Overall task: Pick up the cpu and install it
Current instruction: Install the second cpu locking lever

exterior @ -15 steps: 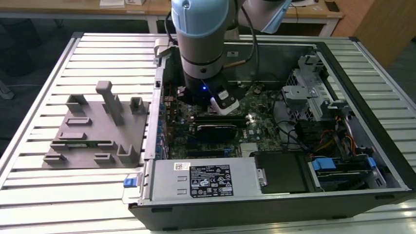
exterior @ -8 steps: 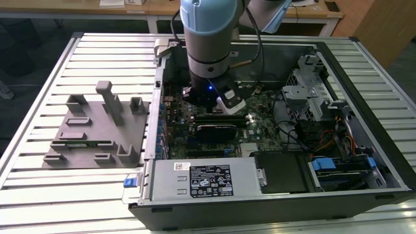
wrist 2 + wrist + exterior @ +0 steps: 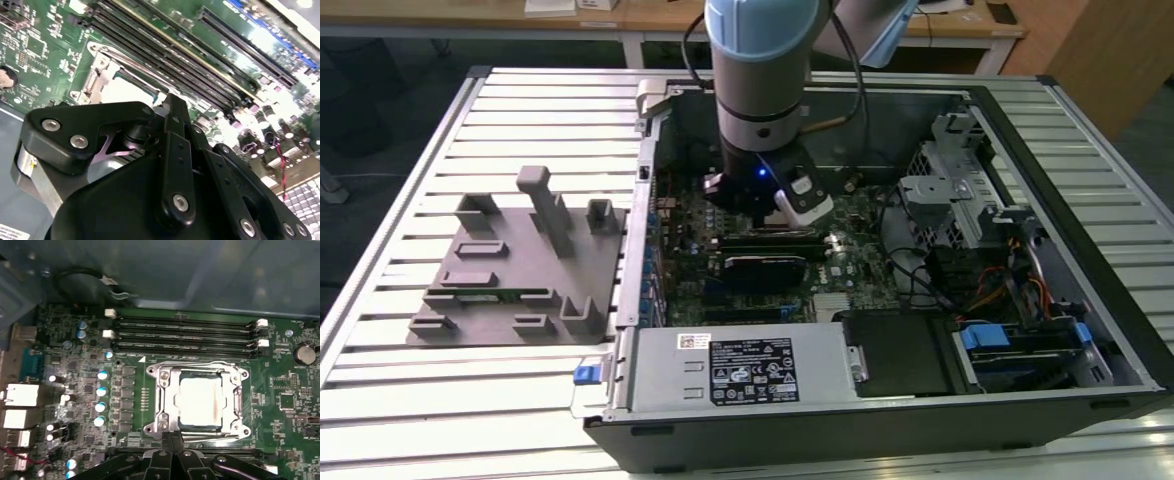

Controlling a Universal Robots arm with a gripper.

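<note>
Inside the metal socket frame (image 3: 200,399) on the green motherboard (image 3: 75,370), the cpu (image 3: 199,401) lies flat, its pale silver lid facing up and the frame's rim all around it. In the second wrist view it shows as a bright patch (image 3: 131,90) just past the gripper's tip. From how it sits, it looks already seated in the socket.

As a thing to handle, I judge it light, stiff and thin, with a smooth lid that would slip under a loose pinch. Its underside contacts, or the socket's pins, are likely fragile, so the safe hold is by two opposite edges, kept level, never pressing the middle down at a tilt.

The gripper (image 3: 172,440) hovers just beside the frame's near edge with its fingers (image 3: 167,436) drawn together into a narrow point and nothing between them.

Beyond the socket frame run long black memory slots (image 3: 185,335), which look unfilled. All of this sits in the open computer case (image 3: 1067,330), which also holds a grey power supply (image 3: 734,365), a drive cage (image 3: 947,170) and bundled cables (image 3: 1027,290). Outside the case, on the exterior view's left, a grey tray (image 3: 514,270) rests on the slatted table (image 3: 400,400); one of its low pockets holds a narrow green memory stick (image 3: 494,294), and its other holders I cannot make out well enough to say.
</note>
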